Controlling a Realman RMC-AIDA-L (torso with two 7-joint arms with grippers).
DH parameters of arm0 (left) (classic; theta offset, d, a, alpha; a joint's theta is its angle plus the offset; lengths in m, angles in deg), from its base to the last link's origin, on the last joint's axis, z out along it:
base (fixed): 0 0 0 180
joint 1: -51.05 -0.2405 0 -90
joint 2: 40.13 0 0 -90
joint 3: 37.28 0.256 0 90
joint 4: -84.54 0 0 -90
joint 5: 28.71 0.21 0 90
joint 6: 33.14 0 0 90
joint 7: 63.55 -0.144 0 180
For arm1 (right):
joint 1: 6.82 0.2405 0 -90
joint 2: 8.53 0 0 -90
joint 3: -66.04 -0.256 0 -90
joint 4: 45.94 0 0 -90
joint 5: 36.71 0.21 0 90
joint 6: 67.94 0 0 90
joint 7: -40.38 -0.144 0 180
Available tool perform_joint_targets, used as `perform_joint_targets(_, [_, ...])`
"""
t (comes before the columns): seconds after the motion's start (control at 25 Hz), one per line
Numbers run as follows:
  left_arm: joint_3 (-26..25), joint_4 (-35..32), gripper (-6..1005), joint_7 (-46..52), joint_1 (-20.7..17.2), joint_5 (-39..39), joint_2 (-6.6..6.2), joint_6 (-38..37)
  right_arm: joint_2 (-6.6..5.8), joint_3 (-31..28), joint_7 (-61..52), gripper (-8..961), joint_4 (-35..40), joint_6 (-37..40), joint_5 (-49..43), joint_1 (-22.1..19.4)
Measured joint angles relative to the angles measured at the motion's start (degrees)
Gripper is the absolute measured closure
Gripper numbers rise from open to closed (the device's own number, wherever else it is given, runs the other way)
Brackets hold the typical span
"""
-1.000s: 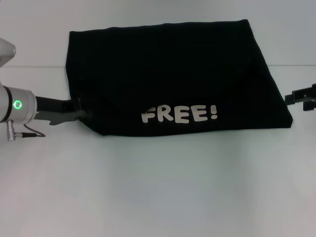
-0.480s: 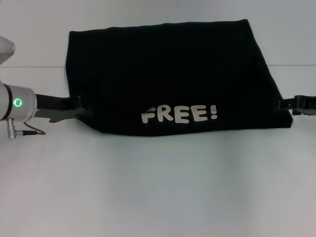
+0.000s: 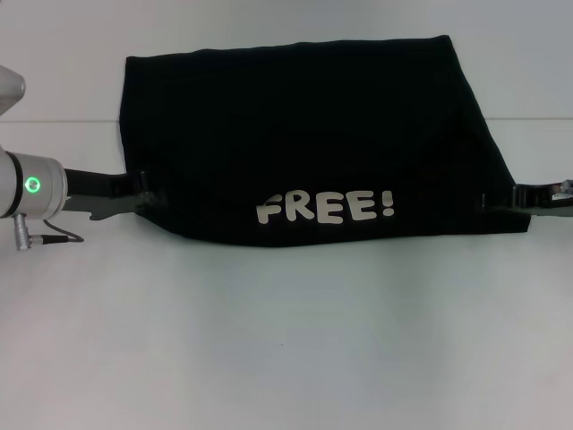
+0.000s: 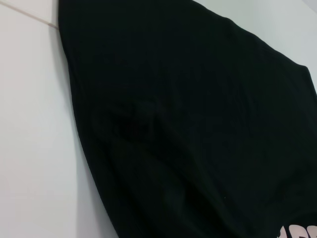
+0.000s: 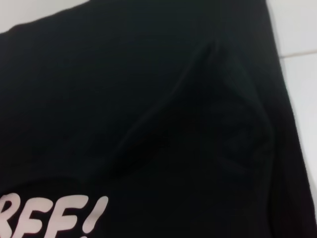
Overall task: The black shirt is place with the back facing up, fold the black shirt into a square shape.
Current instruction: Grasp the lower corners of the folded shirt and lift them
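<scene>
Head view gives you the black shirt (image 3: 304,134) lying folded on the white worktop (image 3: 286,340), a broad dark trapezoid with the white "FREE!" lettering (image 3: 325,208) facing up along its near edge. Your left end effector (image 3: 143,193) sits at the shirt's left near corner, its dark fingers touching the cloth edge; whether they are clenched on the fabric or released you cannot tell. Your right end effector (image 3: 515,199) sits low at the shirt's right near corner, its tip meeting the hem, and its finger state cannot be told either. A green light (image 3: 33,187) glows on the left arm's wrist.

Left wrist view shows you the shirt's black cloth (image 4: 188,124) with soft creases and a bit of the lettering against the pale worktop (image 4: 34,148). Right wrist view shows the cloth (image 5: 148,99) with a diagonal fold ridge and part of the lettering (image 5: 49,215).
</scene>
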Motion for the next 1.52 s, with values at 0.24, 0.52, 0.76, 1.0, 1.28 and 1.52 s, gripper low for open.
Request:
perform_joint_targets(0.24, [0.0, 0.0, 997, -0.16, 0.01, -0.84, 0.01, 0.06, -0.64, 0.29, -2.66, 261, 0.05, 1.08, 0.04, 0.35])
perform_joint_targets(0.52, [0.0, -0.2, 997, -0.36, -0.24, -1.34, 0.1, 0.05, -0.99, 0.44, -3.26, 409, 0.9, 1.92, 0.01, 0.39])
perform_joint_targets(0.76, [0.0, -0.25, 998, -0.29, -0.27, -1.34, 0.09, 0.04, -1.1, 0.52, -3.29, 647, 0.77, 1.66, -0.03, 0.44])
perform_joint_targets(1.0, [0.08, -0.28, 998, -0.43, -0.09, -1.34, -0.06, -0.5, -1.73, 0.26, -3.7, 911, 0.29, 2.81, -0.03, 0.38])
perform_joint_targets(1.28, [1.19, -1.93, 997, -1.35, 0.21, -0.22, -1.34, -8.86, -4.26, -0.01, -6.78, 947, 3.49, 12.78, -0.03, -1.93])
perform_joint_targets(1.52, [1.14, -6.11, 997, -2.01, -0.23, 3.04, -2.41, -22.93, -3.87, -0.06, -12.17, 947, 15.58, 26.53, -2.28, -8.19])
